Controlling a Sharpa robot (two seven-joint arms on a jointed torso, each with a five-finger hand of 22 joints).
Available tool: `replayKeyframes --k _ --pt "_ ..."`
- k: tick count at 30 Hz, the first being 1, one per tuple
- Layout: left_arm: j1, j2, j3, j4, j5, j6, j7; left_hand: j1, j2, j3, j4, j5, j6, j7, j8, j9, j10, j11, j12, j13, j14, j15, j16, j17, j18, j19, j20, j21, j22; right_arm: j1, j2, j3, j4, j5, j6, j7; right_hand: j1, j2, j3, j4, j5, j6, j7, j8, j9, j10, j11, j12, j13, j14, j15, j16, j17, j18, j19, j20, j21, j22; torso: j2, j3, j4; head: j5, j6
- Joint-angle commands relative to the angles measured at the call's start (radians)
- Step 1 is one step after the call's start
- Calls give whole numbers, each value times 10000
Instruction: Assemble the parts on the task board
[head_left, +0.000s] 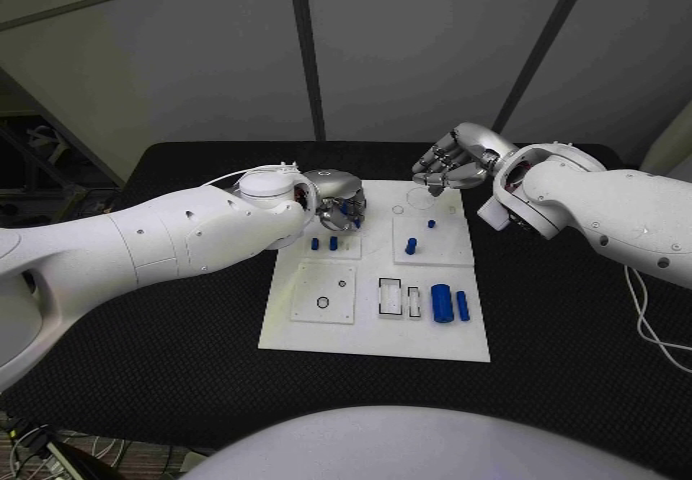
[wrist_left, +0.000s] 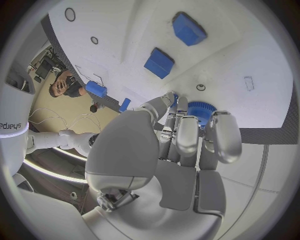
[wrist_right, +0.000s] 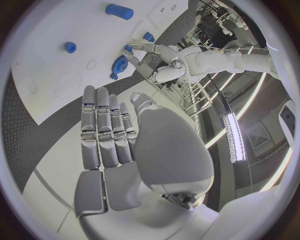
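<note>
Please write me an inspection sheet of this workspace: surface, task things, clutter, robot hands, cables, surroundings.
Surface: black table, under the white rectangular task board.
Job's things: two blue cylinders lie on the board's near right; small blue pegs stand at its far left, two more blue pegs at its far right; a blue toothed gear sits at the left robot hand's fingertips.
Clutter: nothing seen.
Robot hands: left robot hand touches the gear, a firm grip cannot be confirmed; right robot hand is open, fingers straight, over the board's far edge.
Cables: white cable on the table's right.
Surroundings: light grey wall panels behind.
</note>
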Motion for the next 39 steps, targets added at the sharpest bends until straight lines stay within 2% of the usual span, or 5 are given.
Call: replayKeyframes --k 1,12,20,25,39 --pt "9 -83 10 112 31 -260 117 -29 -89 82 -8 -28 33 44 -45 -16 64 41 -71 -16 33 -34 45 -5 -74 94 -35 71 1832 19 5 4 -2 -15 54 42 89 23 44 -25 39 -28 18 -42 -9 -71 -18 -48 6 -77 -18 -36 13 82 -40 26 -60 -13 -3 0 11 15 26" --pt "11 -278 61 316 57 -450 94 -65 -98 142 -23 -3 115 64 -37 -15 165 52 -122 -6 46 -23 82 9 -87 115 -27 149 1848 17 9 4 -14 -15 45 54 89 23 44 -25 39 -28 18 -42 -9 -71 -18 -48 6 -77 -18 -36 13 82 -40 26 -60 -13 8 -1 -1 26 63" --pt "11 -543 473 652 70 -476 24 -89 -110 179 -37 3 177 69 -30 -14 243 52 -157 6 53 -21 105 10 -89 120 -24 170 1851 12 4 3 -27 -15 41 60 89 23 44 -25 39 -28 18 -42 -9 -71 -18 -48 6 -77 -18 -36 13 82 -40 26 -60 -13 -1 5 7 41 98" --pt "11 -783 632 832 144 -339 -70 -108 -115 191 -39 3 215 67 -24 -13 286 49 -173 13 54 -22 111 3 -93 126 -23 195 1856 7 -6 3 -32 -15 40 59 79 23 45 -23 58 -22 19 -37 -7 -72 -16 -40 9 -77 -17 -33 19 82 -41 27 -60 -12 -4 7 12 39 106" --pt "8 -1284 692 1022 378 114 -311 -134 -123 209 -45 -1 266 60 -19 -11 353 40 -200 24 49 -26 112 -23 -92 125 -22 198 1855 -7 -31 3 -42 -15 44 54 79 23 45 -23 58 -22 19 -37 -7 -72 -16 -40 9 -77 -17 -33 19 82 -41 27 -60 -12 5 6 7 59 109"
